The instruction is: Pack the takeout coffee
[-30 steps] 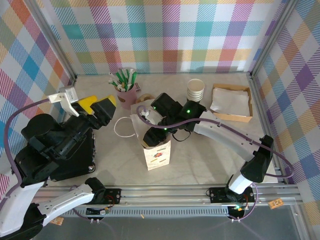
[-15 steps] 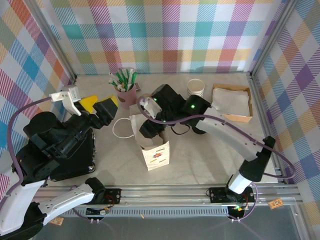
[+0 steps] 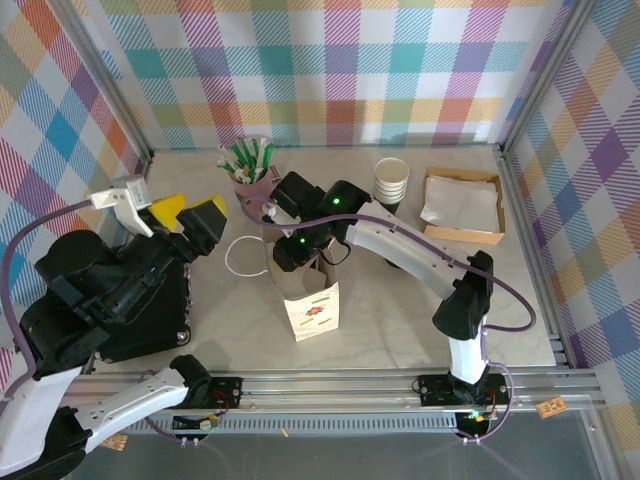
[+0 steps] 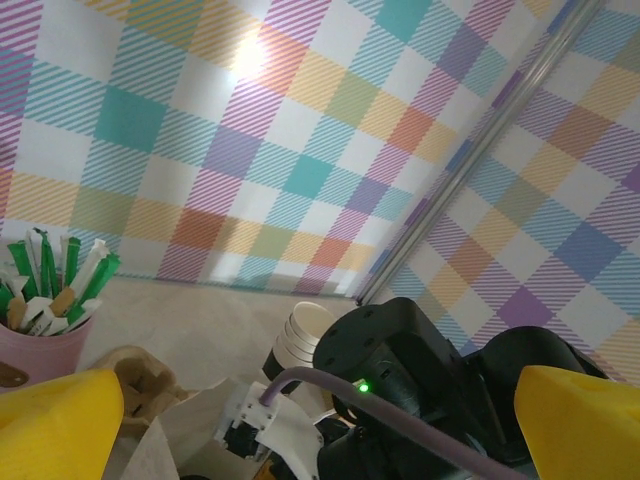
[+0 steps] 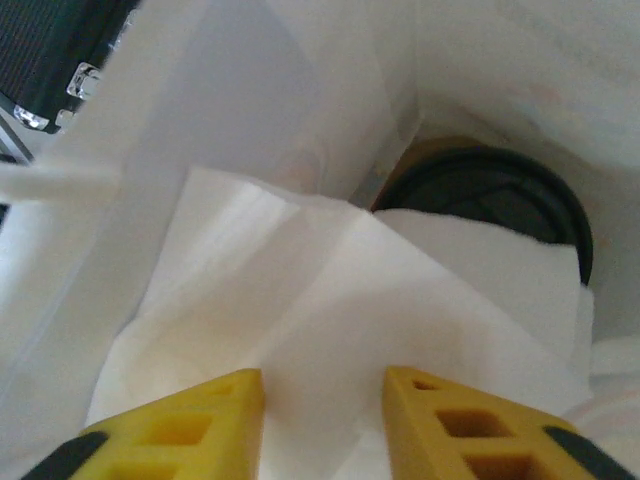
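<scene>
A white paper bag printed with a small picture stands upright in the middle of the tabletop. The right arm is stretched across from the right, with the right end effector lowered into the bag's open mouth.

In the right wrist view, the right end effector has its two yellow fingers a moderate gap apart. A folded white napkin lies across that gap and beyond it, and it is not clear whether either finger touches it.

The takeout coffee sits inside the bag, toward the upper right of the wrist view. Its round black lid faces the camera, and the napkin's far corner covers the near part of the lid. The bag's white wall rises behind both.

The left arm is raised at the left side. The left end effector is up off the tabletop, to the left of the bag. Its yellow fingers are spread wide at the frame's two lower corners, with nothing between them.

Behind the bag stand a pink cup of sugar sticks and stirrers and a stack of lidless cups. A cardboard tray of white paper is at the far right.
</scene>
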Available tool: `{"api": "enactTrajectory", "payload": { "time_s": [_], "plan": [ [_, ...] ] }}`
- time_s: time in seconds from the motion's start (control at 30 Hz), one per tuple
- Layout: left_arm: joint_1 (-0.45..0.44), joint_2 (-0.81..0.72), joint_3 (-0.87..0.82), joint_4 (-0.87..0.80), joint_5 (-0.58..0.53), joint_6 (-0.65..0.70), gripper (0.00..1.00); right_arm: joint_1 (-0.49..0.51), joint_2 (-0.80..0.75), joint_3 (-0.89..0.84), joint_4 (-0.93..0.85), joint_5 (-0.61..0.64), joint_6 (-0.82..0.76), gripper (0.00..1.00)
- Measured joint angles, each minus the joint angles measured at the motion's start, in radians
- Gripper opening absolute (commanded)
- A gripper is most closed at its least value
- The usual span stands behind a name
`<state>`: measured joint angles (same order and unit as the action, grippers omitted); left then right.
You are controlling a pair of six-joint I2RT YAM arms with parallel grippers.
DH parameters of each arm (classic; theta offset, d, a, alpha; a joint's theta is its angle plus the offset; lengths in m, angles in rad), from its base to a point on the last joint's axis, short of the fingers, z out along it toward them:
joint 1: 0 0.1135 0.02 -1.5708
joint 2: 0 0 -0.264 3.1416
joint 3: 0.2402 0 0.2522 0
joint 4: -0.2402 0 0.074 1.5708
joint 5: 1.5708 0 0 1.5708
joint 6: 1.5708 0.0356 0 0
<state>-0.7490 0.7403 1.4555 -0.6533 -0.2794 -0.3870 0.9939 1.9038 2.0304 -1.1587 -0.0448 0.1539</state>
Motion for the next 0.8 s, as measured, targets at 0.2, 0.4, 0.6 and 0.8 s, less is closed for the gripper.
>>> {"api": "enactTrajectory", "payload": {
  "time_s": [0.2, 0.4, 0.6, 0.8],
  "plan": [
    [0.0, -0.012, 0.0, -0.005, -0.011, 0.006, 1.0, 0.0, -0.035, -0.005, -0.038, -0.019, 0.015, 0.24],
    [0.0, -0.012, 0.0, -0.007, -0.019, 0.01, 1.0, 0.0, -0.059, -0.026, -0.098, -0.06, 0.014, 0.24],
    [0.0, -0.01, -0.006, -0.006, -0.019, 0.01, 1.0, 0.004, -0.056, -0.046, -0.157, -0.057, -0.003, 0.28],
    [0.0, 0.009, -0.007, -0.005, -0.018, 0.011, 1.0, 0.008, -0.003, 0.067, -0.205, -0.016, -0.016, 0.3]
  ]
}}
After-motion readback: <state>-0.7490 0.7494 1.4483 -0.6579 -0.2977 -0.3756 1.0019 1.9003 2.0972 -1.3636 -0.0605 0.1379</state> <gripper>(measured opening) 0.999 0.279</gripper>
